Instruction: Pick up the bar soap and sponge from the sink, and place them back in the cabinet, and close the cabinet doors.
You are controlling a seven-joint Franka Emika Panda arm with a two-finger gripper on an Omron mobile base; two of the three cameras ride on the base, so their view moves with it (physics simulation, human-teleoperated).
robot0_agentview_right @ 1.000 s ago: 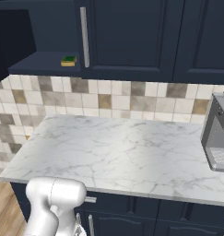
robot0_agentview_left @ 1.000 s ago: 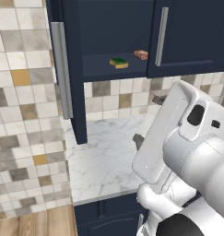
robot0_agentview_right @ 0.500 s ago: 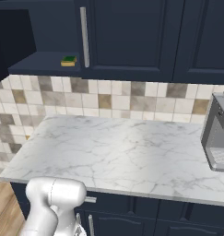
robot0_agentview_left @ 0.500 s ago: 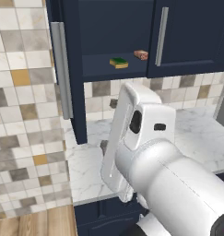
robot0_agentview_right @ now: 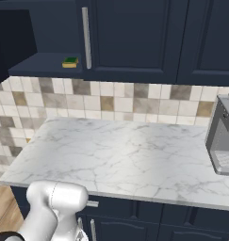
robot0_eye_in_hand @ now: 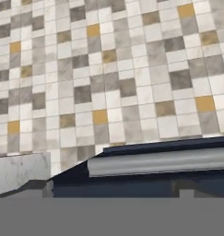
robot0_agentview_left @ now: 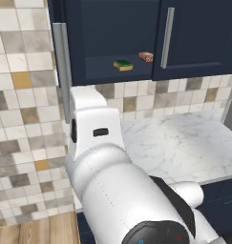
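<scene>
Doors are what remain; the sponge [robot0_agentview_left: 122, 65] and the bar soap [robot0_agentview_left: 146, 56] already lie on the shelf inside the cabinet [robot0_agentview_left: 112, 38], slightly apart. Your end effector stands spread and holds nothing. Bring it to the outer face of the open left door [robot0_agentview_left: 61, 71], near its silver bar handle [robot0_eye_in_hand: 159, 161], and push along the door's arc rather than straight in; keep the elbow off the worktop [robot0_agentview_right: 125, 155]. The hand view puts that handle and door edge close against the tiled wall [robot0_eye_in_hand: 109, 69]; the left base view shows both items; in the right base view the sponge sits beside the right door [robot0_agentview_right: 130, 37].
</scene>
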